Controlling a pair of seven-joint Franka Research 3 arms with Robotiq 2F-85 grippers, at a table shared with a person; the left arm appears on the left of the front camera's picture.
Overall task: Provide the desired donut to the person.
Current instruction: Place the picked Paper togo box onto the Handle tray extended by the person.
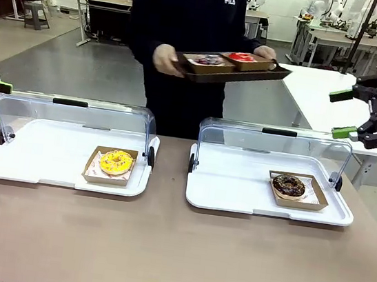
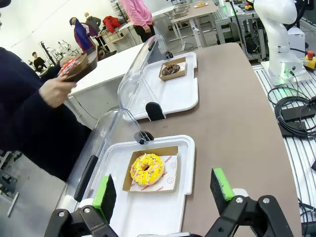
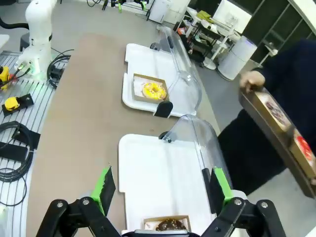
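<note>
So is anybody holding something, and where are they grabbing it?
The person holds a dark tray by its two ends. Both end effectors, left and right, are open and hold nothing.

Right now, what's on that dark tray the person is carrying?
The dark tray holds two brown cardboard boats: one with a dark-frosted donut, one with a red-frosted donut. The person's hands cover its ends, and its underside is hidden.

A brown table spreads beneath my fingers. Two white lidded trays rest on it, one below each of my grippers.
</note>
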